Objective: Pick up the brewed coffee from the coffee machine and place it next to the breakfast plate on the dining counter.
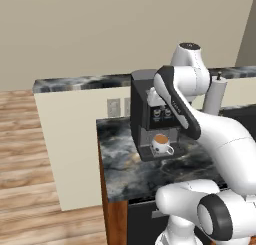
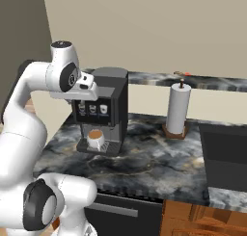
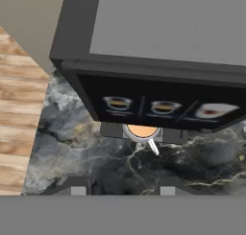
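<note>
Mug of brewed coffee point(image 1: 161, 143) waiting on the drip grate of the coffee machine point(image 1: 150, 114), near the counter's back edge.

Parked under the spout to catch the brew, handle turned toward the counter's front edge; white, round, brown coffee inside. Gripper point(image 3: 124, 187) poised above the machine's front, jaws partly open, holding nothing, presumably lining up a descent.

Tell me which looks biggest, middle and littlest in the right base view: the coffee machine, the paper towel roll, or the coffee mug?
1. The coffee machine looks biggest.
2. The paper towel roll comes next; it stands a bit farther back, but is still clearly smaller than the machine.
3. The coffee mug on the machine's tray looks littlest.
</note>
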Controlling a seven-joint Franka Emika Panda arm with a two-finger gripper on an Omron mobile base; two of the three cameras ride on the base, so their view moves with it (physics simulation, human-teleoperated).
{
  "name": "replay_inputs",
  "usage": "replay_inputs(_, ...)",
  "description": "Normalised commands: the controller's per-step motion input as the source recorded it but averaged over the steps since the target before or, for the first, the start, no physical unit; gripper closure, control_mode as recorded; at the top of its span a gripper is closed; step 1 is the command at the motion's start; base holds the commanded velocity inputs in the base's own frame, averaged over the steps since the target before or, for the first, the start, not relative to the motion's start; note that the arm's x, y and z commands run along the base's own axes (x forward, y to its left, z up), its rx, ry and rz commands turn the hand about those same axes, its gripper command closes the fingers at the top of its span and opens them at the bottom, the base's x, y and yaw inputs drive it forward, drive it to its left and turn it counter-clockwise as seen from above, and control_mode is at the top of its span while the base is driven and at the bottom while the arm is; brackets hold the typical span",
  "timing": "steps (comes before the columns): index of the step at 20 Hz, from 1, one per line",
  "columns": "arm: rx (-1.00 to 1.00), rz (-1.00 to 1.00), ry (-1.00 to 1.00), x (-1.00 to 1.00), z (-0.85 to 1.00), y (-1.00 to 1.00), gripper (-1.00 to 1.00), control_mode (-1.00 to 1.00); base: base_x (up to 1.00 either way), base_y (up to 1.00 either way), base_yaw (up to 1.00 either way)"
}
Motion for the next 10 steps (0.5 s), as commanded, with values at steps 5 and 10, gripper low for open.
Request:
replay_inputs(5, 0.01, 0.02, -0.05, -0.23, -0.11, -0.03, -1.00, -1.00, 0.00, 0.00, 0.00)
replay_inputs(10, 0.00, 0.03, -0.33, -0.53, -0.63, -0.03, -1.00, -1.00, 0.00, 0.00, 0.00)
